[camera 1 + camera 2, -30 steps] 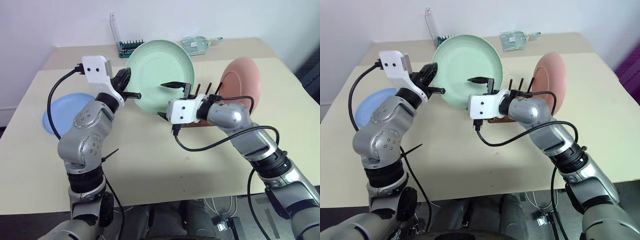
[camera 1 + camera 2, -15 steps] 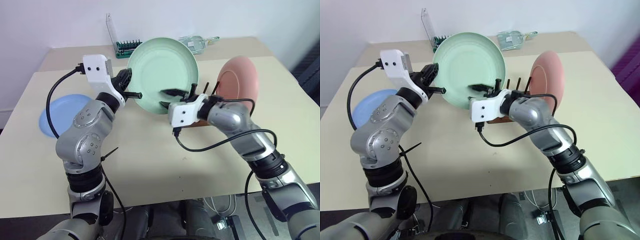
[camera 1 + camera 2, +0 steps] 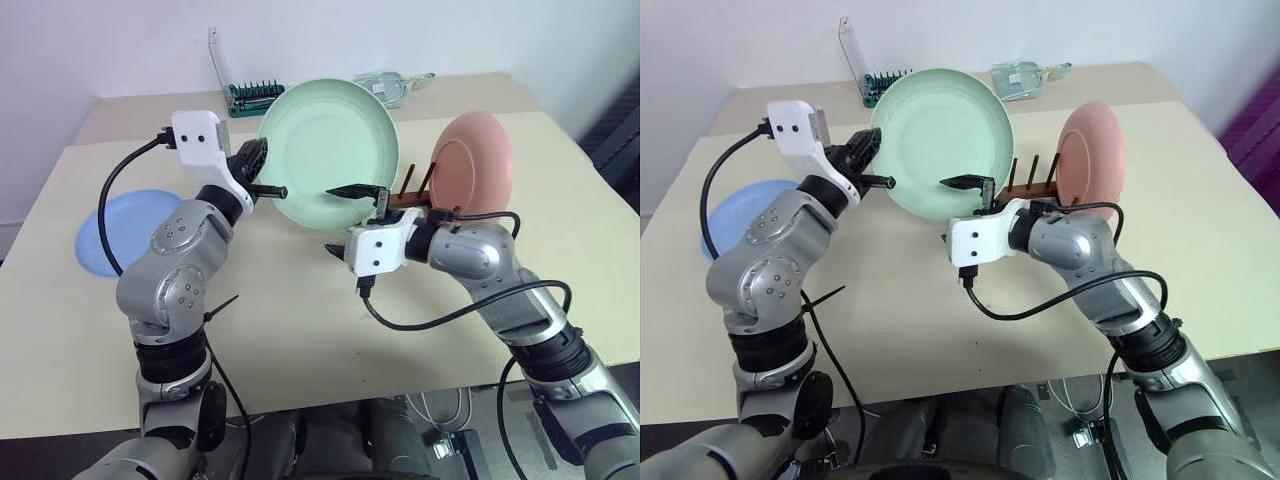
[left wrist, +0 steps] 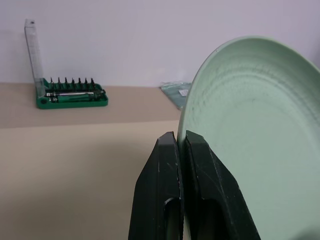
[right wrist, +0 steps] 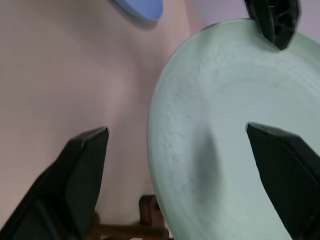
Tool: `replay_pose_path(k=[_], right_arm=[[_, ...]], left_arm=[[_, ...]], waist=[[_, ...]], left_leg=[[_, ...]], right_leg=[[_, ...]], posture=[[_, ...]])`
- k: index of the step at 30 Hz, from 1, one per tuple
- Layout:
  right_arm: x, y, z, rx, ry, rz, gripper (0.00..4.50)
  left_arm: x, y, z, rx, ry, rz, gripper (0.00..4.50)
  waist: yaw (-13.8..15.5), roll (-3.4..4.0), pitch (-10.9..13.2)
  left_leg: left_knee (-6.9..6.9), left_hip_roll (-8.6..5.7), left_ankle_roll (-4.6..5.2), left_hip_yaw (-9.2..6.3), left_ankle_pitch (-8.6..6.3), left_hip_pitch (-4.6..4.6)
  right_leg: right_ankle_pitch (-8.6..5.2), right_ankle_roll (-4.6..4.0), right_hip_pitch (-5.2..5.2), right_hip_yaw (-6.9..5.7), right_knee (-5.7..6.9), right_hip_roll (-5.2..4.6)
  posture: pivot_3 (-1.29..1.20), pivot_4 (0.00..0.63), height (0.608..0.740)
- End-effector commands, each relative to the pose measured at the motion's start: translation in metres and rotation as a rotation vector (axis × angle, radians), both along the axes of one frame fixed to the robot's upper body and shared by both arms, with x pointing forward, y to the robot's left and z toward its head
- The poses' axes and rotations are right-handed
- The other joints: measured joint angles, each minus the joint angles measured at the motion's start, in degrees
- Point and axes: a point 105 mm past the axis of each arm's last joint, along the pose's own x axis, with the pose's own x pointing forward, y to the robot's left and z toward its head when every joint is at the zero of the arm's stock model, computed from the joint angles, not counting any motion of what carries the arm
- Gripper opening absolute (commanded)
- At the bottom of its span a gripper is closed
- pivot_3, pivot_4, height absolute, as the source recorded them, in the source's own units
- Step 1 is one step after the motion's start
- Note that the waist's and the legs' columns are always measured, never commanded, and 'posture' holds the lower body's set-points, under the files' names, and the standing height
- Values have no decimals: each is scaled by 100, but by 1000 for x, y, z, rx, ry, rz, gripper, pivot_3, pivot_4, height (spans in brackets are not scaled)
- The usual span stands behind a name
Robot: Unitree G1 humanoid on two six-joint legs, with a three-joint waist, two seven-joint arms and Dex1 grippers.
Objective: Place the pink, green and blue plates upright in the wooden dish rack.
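Green plate (image 3: 328, 150) stands tilted up off the cream table (image 3: 300, 330), its hollow face turned toward the camera, with the left gripper (image 4: 181, 142) clamped on its rim at about nine o'clock, both black fingers pressed flat against the edge. Off the plate's five o'clock side, the right gripper (image 3: 346, 218) has its jaws spread wide apart around the lower rim, touching nothing that can be made out. Toward three o'clock, the pink plate (image 3: 474, 165) stands upright in the wooden dish rack (image 3: 408, 199), whose pegs rise between the two plates. Far out at nine o'clock the blue plate (image 3: 118, 230) lies flat. A green screwdriver-bit tray (image 3: 255, 96) sits at eleven o'clock by the wall.
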Motion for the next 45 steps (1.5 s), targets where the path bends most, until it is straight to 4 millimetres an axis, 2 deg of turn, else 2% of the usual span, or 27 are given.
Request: replay_pose_path(k=[1,7,10,11,14,16,18,19,22,24,26,27,29,31,33,37,45], right_arm=[[4,0,5,-35,-110,-14,3129],[8,-5,7,-62,-175,-31,38],[8,-8,8,-67,-198,-31,0],[8,-8,9,-66,-201,-30,0],[8,-11,15,-49,-217,-34,0],[8,-18,26,-17,-227,-40,0],[7,-24,40,36,-230,-40,0],[6,-26,45,66,-228,-39,0],[1,-39,84,269,-200,-22,0],[-4,-52,109,496,-71,-10,0],[-9,-61,123,679,99,17,0],[-19,-64,132,832,250,85,0],[-37,-65,145,980,446,218,0],[-40,-76,156,1107,612,271,0],[-41,-81,154,1110,673,237,0],[-46,-81,138,1086,810,218,0],[-28,-97,127,1201,904,143,0]], left_arm=[[-8,-4,18,-9,-79,-24,0],[-9,-3,18,-33,-72,-33,0],[-11,-1,25,-139,-82,-52,1030],[-10,1,29,-174,-87,-48,1529],[-7,25,52,-376,-145,9,3055],[-3,56,66,-437,-203,122,3055],[-1,78,74,-426,-245,210,3055],[-1,83,75,-410,-257,229,3055],[5,91,64,-177,-256,289,3055],[7,85,49,-12,-242,276,3055],[12,74,27,104,-177,220,3055],[12,61,9,189,-135,148,3055],[7,42,-19,275,-55,11,3055],[-15,13,-52,356,17,-229,3055],[-31,0,-68,378,55,-361,3055],[-54,-16,-83,394,102,-524,3055],[-58,-14,-85,393,119,-533,3055]], waist=[[0,0,0],[1,0,0],[8,0,0],[11,-1,1],[7,-6,4],[-2,-6,4],[-8,-4,3],[-12,-4,3],[-7,-3,4],[2,-3,5],[23,-3,5],[30,-3,5],[8,1,5],[-25,8,10],[-37,23,18],[-20,24,18],[6,27,17]], left_leg=[[0,0,0,0,0,0],[0,0,0,0,0,0],[0,0,-1,0,0,1],[1,0,-1,0,0,0],[2,0,-2,-2,1,-2],[1,0,-2,-2,1,0],[-3,1,-4,1,2,4],[-7,1,-4,2,2,5],[-10,1,-3,2,2,4],[-9,1,-3,1,2,2],[-6,0,-2,-4,2,0],[-5,-1,-1,-10,1,-1],[-7,1,3,-14,-1,1],[-10,2,6,-13,-3,-2],[-18,3,10,-4,-5,0],[-23,9,12,-2,-6,-2],[-16,7,15,9,-8,0]], right_leg=[[0,0,0,0,0,0],[0,0,0,0,-1,0],[0,0,1,0,-1,0],[0,0,1,0,-1,0],[0,0,1,0,-1,0],[0,0,1,0,-1,1],[0,0,0,0,-1,1],[0,0,0,1,-2,1],[0,0,0,2,-4,3],[1,-1,1,3,-5,3],[1,-2,2,3,-5,2],[1,-2,4,2,-5,2],[1,-5,7,1,-7,2],[1,-5,3,2,-8,1],[1,-7,-2,9,-9,-1],[-2,-12,-9,7,-7,1],[-1,-10,-4,7,-6,-2]], posture=[[0,150,740],[0,150,740],[0,150,740],[0,150,740],[0,150,740],[0,150,740],[0,150,740],[0,150,740],[0,150,740],[0,150,740],[0,150,740],[0,150,740],[0,150,740],[0,150,740],[0,150,740],[0,150,740],[0,150,740]])
